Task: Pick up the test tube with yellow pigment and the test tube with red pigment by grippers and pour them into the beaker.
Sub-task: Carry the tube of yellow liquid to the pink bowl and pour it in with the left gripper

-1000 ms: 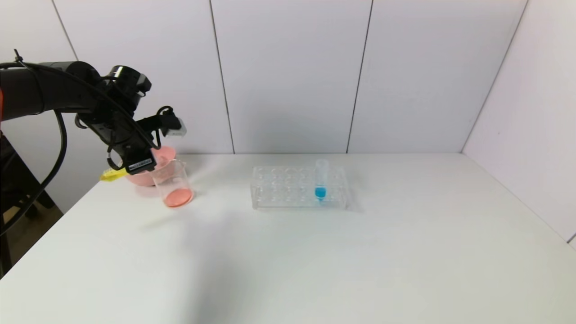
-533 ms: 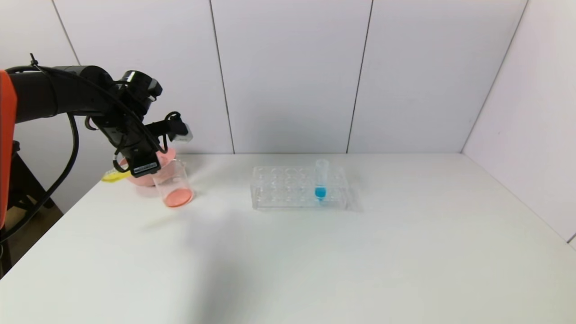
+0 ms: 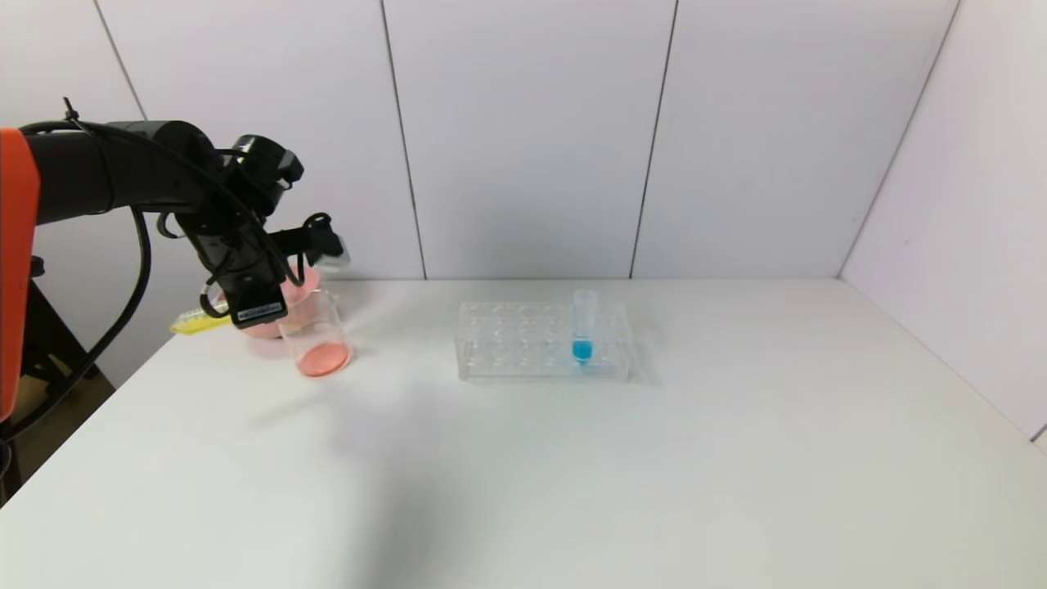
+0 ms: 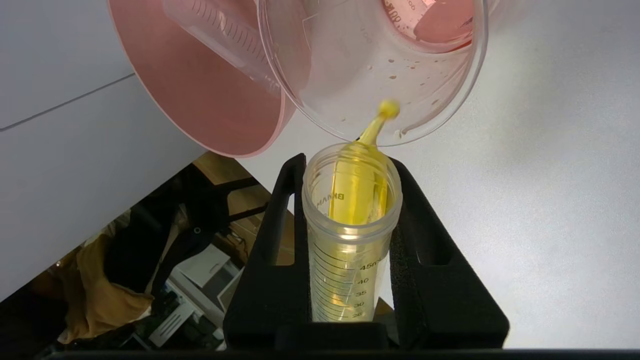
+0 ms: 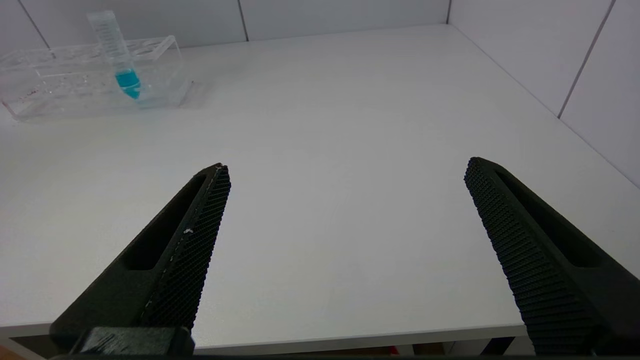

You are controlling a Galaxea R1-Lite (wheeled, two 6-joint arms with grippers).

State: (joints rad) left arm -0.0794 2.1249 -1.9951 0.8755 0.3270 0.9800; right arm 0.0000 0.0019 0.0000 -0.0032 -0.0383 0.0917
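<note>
One tube, the yellow tube (image 4: pixel 350 220), lies clamped in my left gripper (image 4: pixel 350 200), its axis tipped mouth-first over the beaker (image 4: pixel 372 70) rim, liquid spilling in; my right gripper (image 5: pixel 345 240) gapes wide, far off.

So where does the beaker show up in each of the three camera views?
Head view: the beaker stands at the table's far left, in front of the pink bowl, below the left gripper.
Left wrist view: the beaker fills the top, yellow liquid streaming into it from the gripped tube.
Right wrist view: not in it.
Shared landmark: the pink bowl.
</note>
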